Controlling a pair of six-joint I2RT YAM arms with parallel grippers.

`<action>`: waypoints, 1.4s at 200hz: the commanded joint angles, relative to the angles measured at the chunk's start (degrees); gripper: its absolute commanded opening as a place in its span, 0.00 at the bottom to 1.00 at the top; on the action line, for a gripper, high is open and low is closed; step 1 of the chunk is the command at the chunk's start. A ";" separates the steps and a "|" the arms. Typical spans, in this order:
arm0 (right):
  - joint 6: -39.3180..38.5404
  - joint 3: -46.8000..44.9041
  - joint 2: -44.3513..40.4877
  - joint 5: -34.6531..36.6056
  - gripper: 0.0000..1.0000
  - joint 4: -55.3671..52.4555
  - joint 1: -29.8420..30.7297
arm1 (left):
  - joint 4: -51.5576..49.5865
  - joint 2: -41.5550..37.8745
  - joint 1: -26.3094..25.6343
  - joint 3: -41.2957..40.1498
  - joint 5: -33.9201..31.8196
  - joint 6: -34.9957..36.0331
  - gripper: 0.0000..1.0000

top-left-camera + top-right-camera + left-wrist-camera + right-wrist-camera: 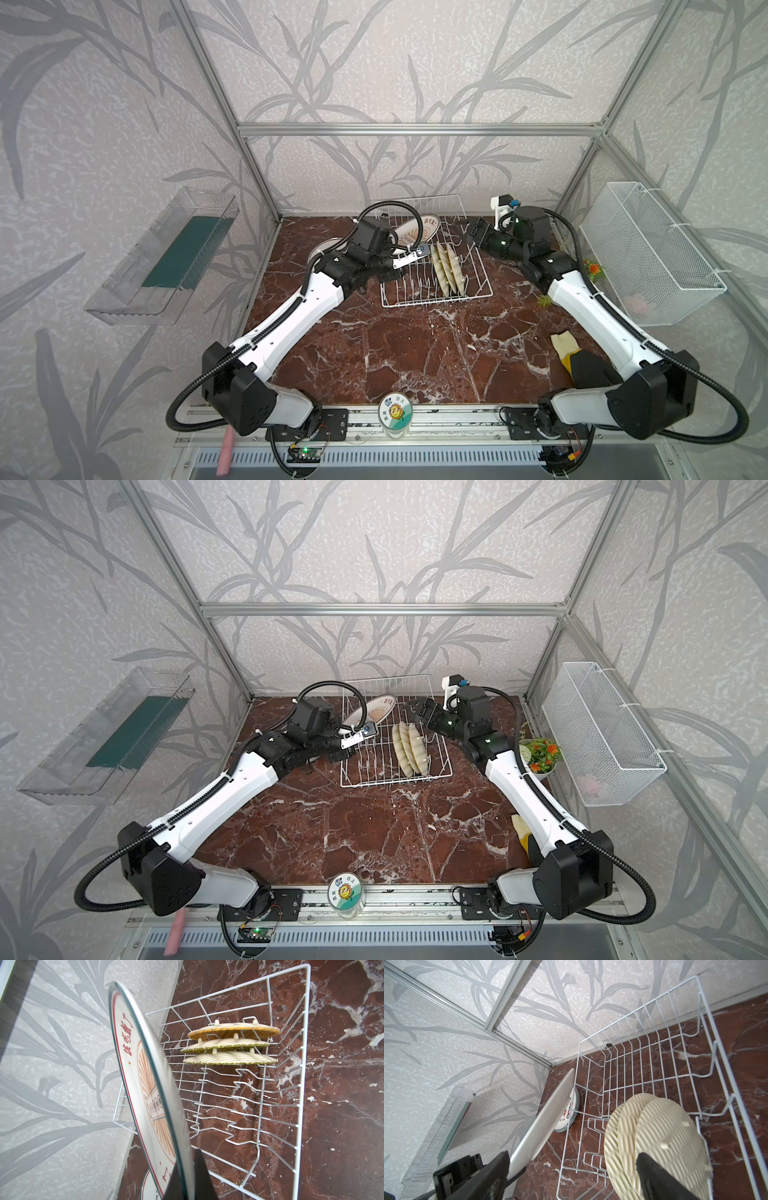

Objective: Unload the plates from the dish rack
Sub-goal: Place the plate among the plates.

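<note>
The white wire dish rack [436,302] [395,781] stands at the back of the table. Three tan woven plates [446,268] [230,1043] [654,1136] stand upright in its right part. My left gripper [186,1159] is shut on the rim of a white plate [415,232] [145,1084] with an orange sunburst face, holding it tilted over the rack's left side. A stack of like plates [328,249] [572,1109] lies on the table left of the rack. Just behind the woven plates, at the rack's right side, my right gripper [467,232] [573,1157] is open and holds nothing.
A white mesh basket [648,257] hangs on the right wall and a clear tray [166,257] on the left wall. A bowl of flowers [540,754] and a yellow object [569,353] sit by the right arm. A jar [394,411] stands at the front edge.
</note>
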 commanded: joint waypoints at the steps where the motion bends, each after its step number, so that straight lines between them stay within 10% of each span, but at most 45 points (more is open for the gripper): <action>1: 1.26 2.17 1.36 -0.76 0.92 0.17 0.61 | 4.88 -2.40 -0.75 -1.45 -1.77 6.70 0.00; 180: 3.70 9.92 12.50 -0.87 0.53 -9.13 3.94 | 15.93 -5.47 -6.03 -12.25 -10.78 24.65 0.00; 280: 2.74 10.37 14.49 -1.97 0.28 -10.87 3.98 | 15.87 -4.92 -6.04 -11.88 -10.16 22.38 0.00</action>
